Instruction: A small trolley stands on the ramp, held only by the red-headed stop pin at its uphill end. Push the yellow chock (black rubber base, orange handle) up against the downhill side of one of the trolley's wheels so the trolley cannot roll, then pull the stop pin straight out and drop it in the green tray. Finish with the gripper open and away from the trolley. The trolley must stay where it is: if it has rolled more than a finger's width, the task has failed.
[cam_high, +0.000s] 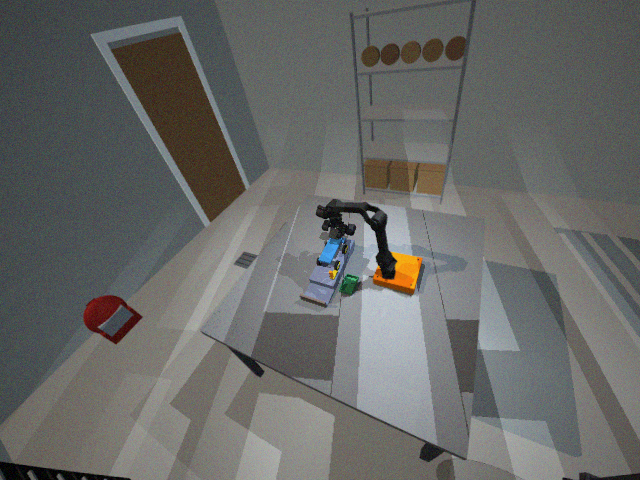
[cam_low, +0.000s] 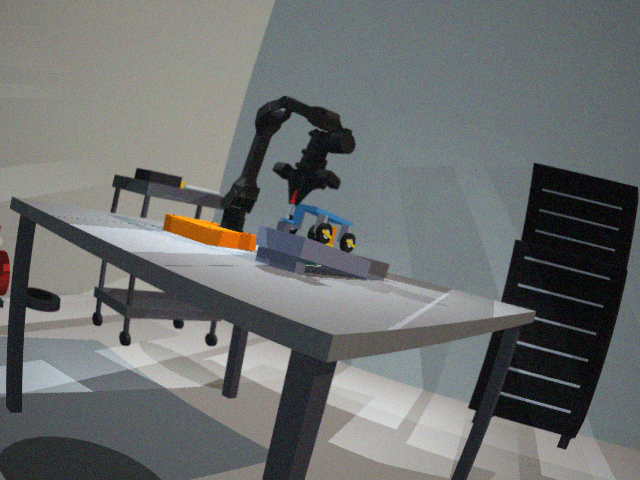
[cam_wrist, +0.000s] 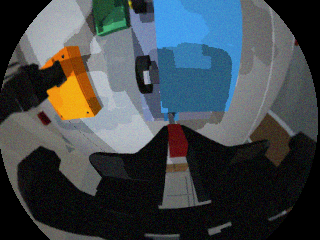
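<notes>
The blue trolley (cam_high: 329, 252) (cam_low: 316, 212) (cam_wrist: 194, 40) stands on the grey ramp (cam_high: 321, 290) (cam_low: 310, 253). The yellow chock (cam_high: 332, 274) with its orange handle sits on the ramp at the trolley's downhill end, close to a wheel (cam_high: 336, 265); I cannot tell whether they touch. My gripper (cam_high: 337, 230) (cam_low: 294, 195) (cam_wrist: 174, 128) hangs over the trolley's uphill end, shut on the red head of the stop pin (cam_low: 293, 196) (cam_wrist: 175, 142). The pin's thin shaft points down at the trolley's end; whether it is out of its hole is hidden. The green tray (cam_high: 349, 284) (cam_wrist: 110, 8) lies beside the ramp.
The arm's orange base (cam_high: 398, 273) (cam_low: 206, 232) (cam_wrist: 74, 87) stands right of the tray on the table (cam_high: 392, 361) (cam_low: 289, 310). A shelf rack, a door, a cart and a black cabinet stand off the table.
</notes>
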